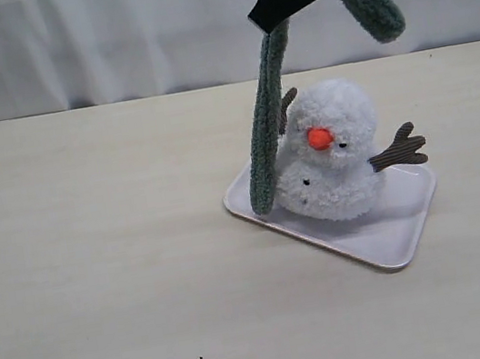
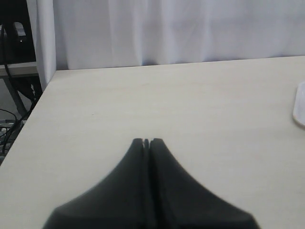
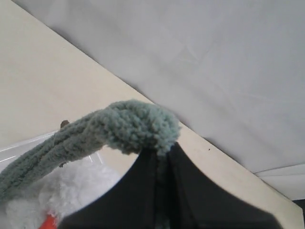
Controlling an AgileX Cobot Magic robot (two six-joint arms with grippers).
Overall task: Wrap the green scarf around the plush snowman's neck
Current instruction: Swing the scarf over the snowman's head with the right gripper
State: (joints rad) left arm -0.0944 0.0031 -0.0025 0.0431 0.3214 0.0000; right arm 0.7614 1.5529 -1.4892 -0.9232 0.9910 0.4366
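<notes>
Right gripper (image 1: 262,21) clamped on the green scarf (image 1: 264,129) near one end, held above the plush snowman (image 1: 334,164); the long tail hangs down beside the toy, its tip at the white tray (image 1: 393,237) just beside the body ball, while the short end juts out on the far side of the jaws; the snowman's neck (image 1: 348,154) is bare, so no wrap is yet made. Left gripper (image 2: 147,141) pressed shut on nothing, over bare table (image 1: 97,259), well apart from the tray. Likely hazards: the tail may catch on the near twig arm (image 1: 287,105) rather than pass behind the head; drag from the fuzzy knit may tip or slide the light toy on the smooth tray; the yarn may creep out of the narrow pinch. Materials: scarf a thick, nubbly, grey-green knitted roll, limp; snowman two fluffy white balls with round orange nose (image 1: 320,137) and ribbed brown arms; tray flat, glossy, round-cornered.
</notes>
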